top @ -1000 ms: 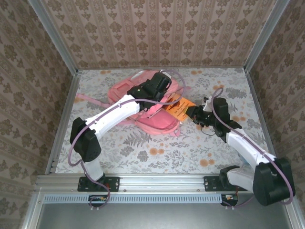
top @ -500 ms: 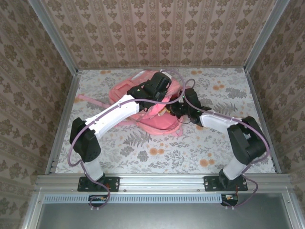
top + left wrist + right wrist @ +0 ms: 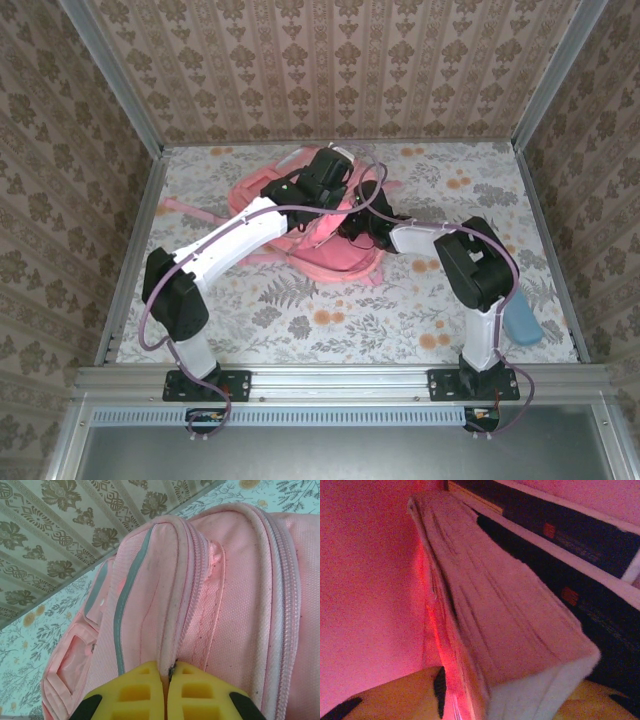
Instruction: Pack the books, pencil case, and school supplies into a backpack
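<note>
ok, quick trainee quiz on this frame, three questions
1. True or false: the left end effector is pinched shut on the backpack's zipper edge.
2. The right end effector is: A) inside the backpack beside books; B) over bare table; C) at the wall.
3. What colour is the item lying on the table to the right of the right arm?
Key: 1 true; 2 A; 3 blue.
</note>
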Available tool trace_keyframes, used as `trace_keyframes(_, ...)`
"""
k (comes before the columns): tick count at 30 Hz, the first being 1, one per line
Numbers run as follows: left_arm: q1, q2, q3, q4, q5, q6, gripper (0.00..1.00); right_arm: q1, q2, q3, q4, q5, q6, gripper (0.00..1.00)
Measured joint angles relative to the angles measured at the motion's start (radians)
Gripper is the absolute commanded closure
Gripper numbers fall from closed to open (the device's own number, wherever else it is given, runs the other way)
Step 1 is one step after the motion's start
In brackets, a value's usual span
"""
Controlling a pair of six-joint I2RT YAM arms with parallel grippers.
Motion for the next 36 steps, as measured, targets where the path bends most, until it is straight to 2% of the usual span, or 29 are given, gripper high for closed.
trace_keyframes(5,0.015,-0.015,-0.021,0.002,0.031,-0.019,1.0,-0.015,-0.119,-0.099,-0.064,-0.018,0.003,0.4)
trace_keyframes(13,0.037,-0.045,-0.055,0.013,0.083,-0.031,1.0,-0.087,-0.319,-0.231,-0.1,-0.055,-0.002,0.4)
trace_keyframes(16,0.05,-0.052,-0.065,0.016,0.121,-0.033,1.0,-0.122,-0.397,-0.28,-0.175,-0.049,-0.048,0.4)
trace_keyframes(19,0.064,-0.052,-0.065,0.016,0.172,-0.033,1.0,-0.142,-0.511,-0.312,-0.294,-0.005,-0.13,0.39)
trace_keyframes(24,0.084,0.011,0.006,-0.002,0.286,-0.043,0.98,-0.158,-0.761,-0.338,-0.498,0.156,-0.27,0.36)
trace_keyframes(29,0.098,0.143,0.117,0.005,0.443,-0.106,0.84,-0.187,-0.921,-0.352,-0.65,0.304,-0.364,0.35)
trace_keyframes(33,0.11,0.208,0.151,0.053,0.559,-0.182,0.5,-0.19,-0.952,-0.352,-0.716,0.347,-0.417,0.34)
trace_keyframes(36,0.136,0.203,0.151,0.073,0.615,-0.256,0.32,-0.186,-0.948,-0.351,-0.736,0.346,-0.462,0.28)
